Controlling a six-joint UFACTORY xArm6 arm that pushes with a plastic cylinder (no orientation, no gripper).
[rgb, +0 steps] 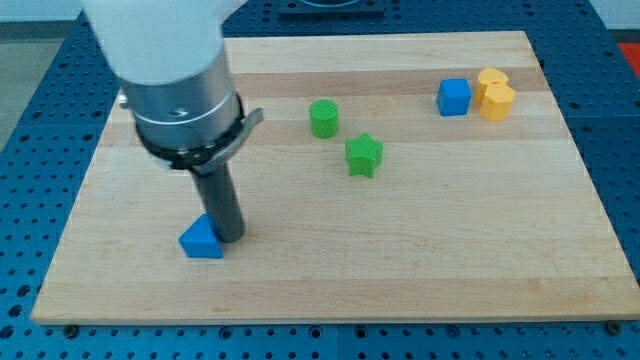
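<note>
We've got our rod planted down at the near left of the wooden board (400, 270), and my tip (231, 238) sits right against the right-hand side of a little blue block (202, 240), a wedge or triangle shape as far as we can tell, so it looks like contact or as near to it as makes no difference. There's no claw on this rig at all, just the bare rod, so nothing to call apart or together; the only way we move anything is by leaning the tip into its side, which is why it's snug at table level beside that block and not above it. Everything else is well apart from us: a green cylinder (323, 118) and a green star (364, 156) sit near each other around the middle, a bit farther back. Over at the far right a blue cube (454, 97) sits just beside two yellow blocks (494, 94), which touch each other; their shapes are hard to make out.
</note>
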